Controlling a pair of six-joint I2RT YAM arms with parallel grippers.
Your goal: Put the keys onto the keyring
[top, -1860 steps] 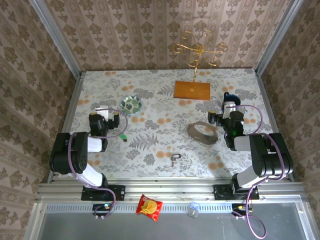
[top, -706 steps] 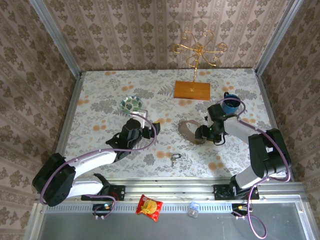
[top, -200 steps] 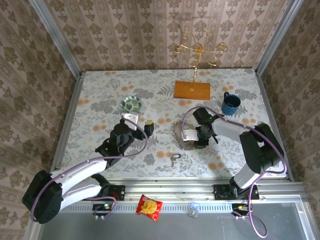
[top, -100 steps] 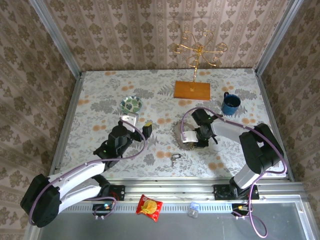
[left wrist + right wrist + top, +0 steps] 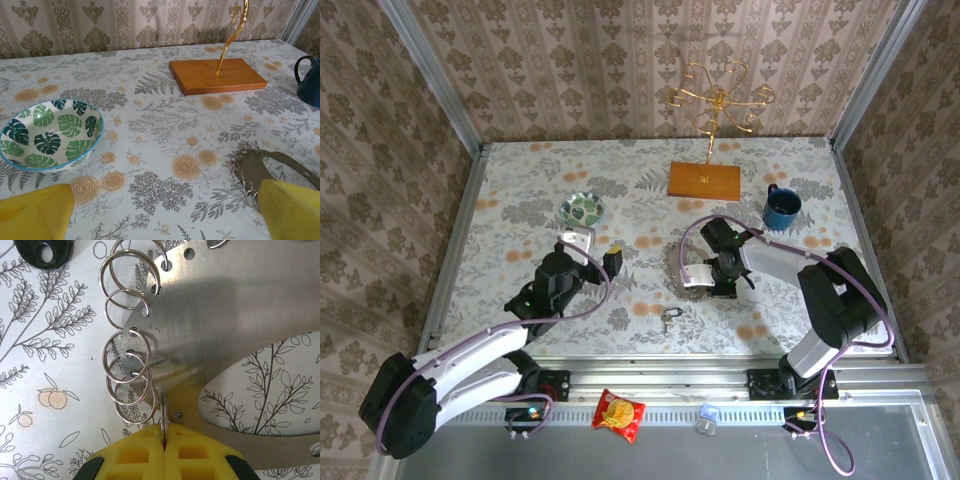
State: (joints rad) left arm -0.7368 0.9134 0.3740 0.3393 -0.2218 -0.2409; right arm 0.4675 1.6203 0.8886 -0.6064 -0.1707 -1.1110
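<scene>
While the left hand (image 5: pixel 162 214) gapes wide, the right hand (image 5: pixel 164 439) pinches the keyring (image 5: pixel 220 305).

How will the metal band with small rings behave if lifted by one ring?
It would likely dangle and swing: the rings sit loose in holes along the band. It looks thin and flat, so probably light, perhaps bendy.

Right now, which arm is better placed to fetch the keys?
Left: the left gripper is open and empty; the right gripper is shut on a ring of the keyring. The keys lie loose on the table.
</scene>
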